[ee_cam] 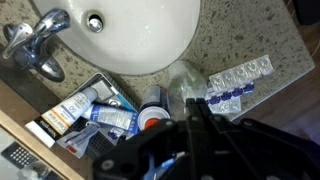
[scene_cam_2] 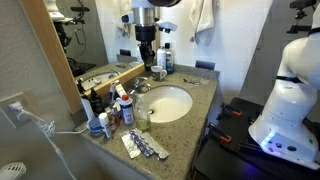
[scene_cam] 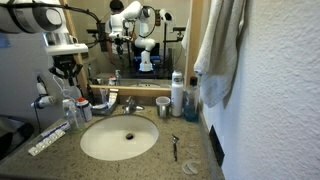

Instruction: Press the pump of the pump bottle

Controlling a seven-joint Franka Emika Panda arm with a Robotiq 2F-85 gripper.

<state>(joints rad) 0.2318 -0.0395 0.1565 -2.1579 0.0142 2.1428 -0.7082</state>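
Note:
The pump bottle (ee_cam: 183, 82) is small and clear with a pale pump on top. It stands on the speckled counter between the sink rim and the blister packs. It also shows in both exterior views (scene_cam: 68, 111) (scene_cam_2: 143, 119). My gripper (ee_cam: 198, 103) hangs well above it, pointing down, with its fingers together and nothing held. In the wrist view its tips lie just below the bottle. The gripper is high over the cluttered end of the counter in both exterior views (scene_cam: 66, 74) (scene_cam_2: 147, 66).
A tray of tubes (ee_cam: 100, 110) and an orange-capped bottle (ee_cam: 152, 112) stand beside the pump bottle. Blister packs (ee_cam: 238, 78) lie on the counter. The sink basin (scene_cam: 118, 138), faucet (scene_cam: 130, 103), tall white bottle (scene_cam: 177, 93), dark blue bottle (scene_cam: 189, 100), razor (scene_cam: 175, 147) and hanging towel (scene_cam: 220, 50) are nearby.

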